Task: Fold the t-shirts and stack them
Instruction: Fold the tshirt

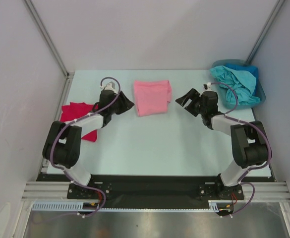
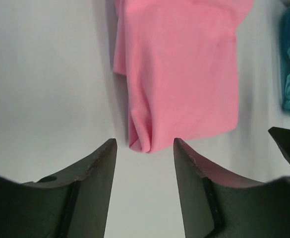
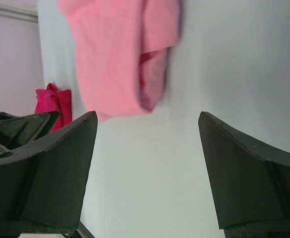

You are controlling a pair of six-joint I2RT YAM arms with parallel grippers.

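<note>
- Surface: a pale bench [image 1: 159,148] enclosed by plain grey walls on three sides, with metal posts [image 1: 45,37] running up at the far corners.
- Pink t-shirt [image 1: 152,97]: folded into a rough rectangle, lying flat at the far centre of the bench, between the two grippers and touching neither.
- Red t-shirt [image 1: 77,112]: crumpled at the left edge of the bench, partly covered by the left arm [image 1: 87,121].
- Teal and blue t-shirts [image 1: 234,85]: heaped in the far right corner, against the wall; a bin holds them.
- Left gripper [image 2: 145,146]: jaws apart, nothing between them, just beside the pink t-shirt's left edge.
- Right gripper [image 3: 147,119]: jaws wide apart, nothing held, near the pink t-shirt's right edge.
- Open room: bare bench runs from the pink t-shirt to the near edge, between the arm bases. The sides are tighter, with cloth at both.
</note>
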